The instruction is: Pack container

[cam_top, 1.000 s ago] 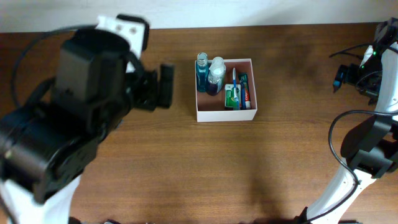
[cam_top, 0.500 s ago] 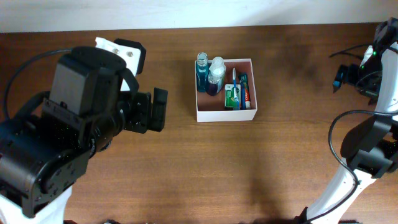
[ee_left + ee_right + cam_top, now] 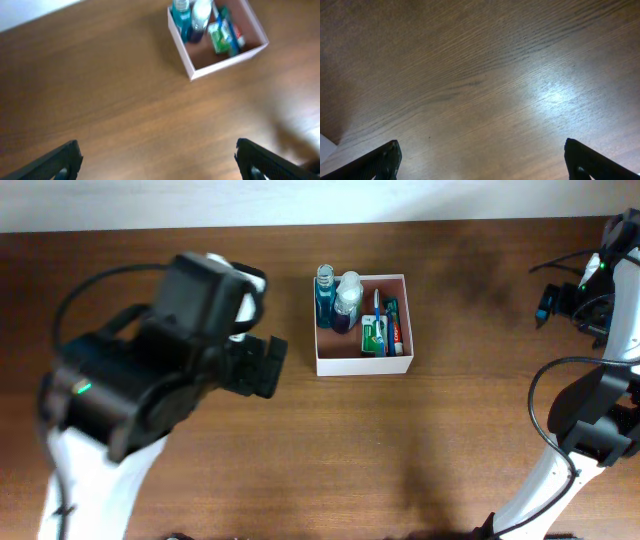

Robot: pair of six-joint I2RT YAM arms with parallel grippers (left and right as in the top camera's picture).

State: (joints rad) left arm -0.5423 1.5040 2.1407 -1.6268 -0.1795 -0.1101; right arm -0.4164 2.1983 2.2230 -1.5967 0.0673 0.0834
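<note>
Left pincer (image 3: 157, 148) hangs spread wide and empty over the wooden table (image 3: 90, 100), with the container (image 3: 226, 61) lying ahead of it and well apart, toward the table's far side. Right pincer (image 3: 481, 146), likewise agape and holding nothing, looks down on bare wood at the far right. Inside the box stand a blue bottle (image 3: 325, 300) and a pale bottle (image 3: 348, 298), beside a green packet (image 3: 372, 335). Thin card walls likely make it light but easily buckled. A pinch over the rim of the wall by the vacant pinkish floor looks safest, kept level so the bottles do not topple.
</note>
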